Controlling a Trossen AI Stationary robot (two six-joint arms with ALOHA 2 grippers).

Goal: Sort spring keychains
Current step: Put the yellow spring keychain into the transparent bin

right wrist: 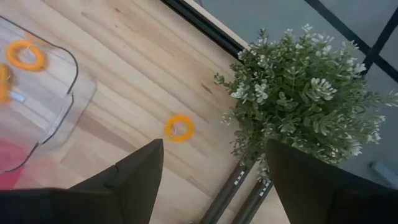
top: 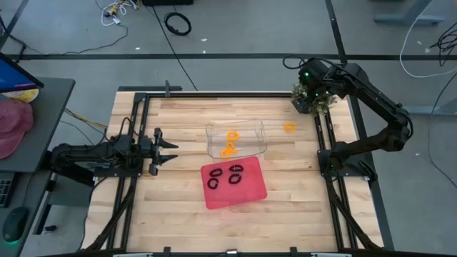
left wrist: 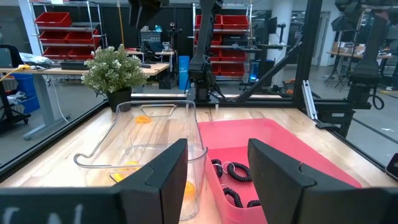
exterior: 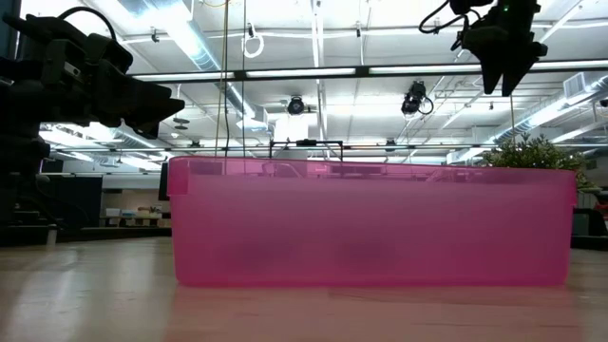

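One orange spring keychain (top: pixel 289 127) lies loose on the worktop (top: pixel 178 193) toward the upper right of the high view, apart from the clear tray (top: pixel 260 135) at centre that holds the other orange spring keychains (top: pixel 230 143); the black spring keychains (top: pixel 227 175) sit in the red tray (top: pixel 251 196) just below. The right end effector (top: pixel 308 100) hangs above the upper-right corner by the potted plant (top: pixel 319 104), fingers spread wide and empty. The left end effector (top: pixel 168 151) waits at the left of the worktop, half open, holding nothing. Sorting looks nearly done; next, the right arm would need to descend over the stray orange ring, close on it, and carry it to the clear tray.
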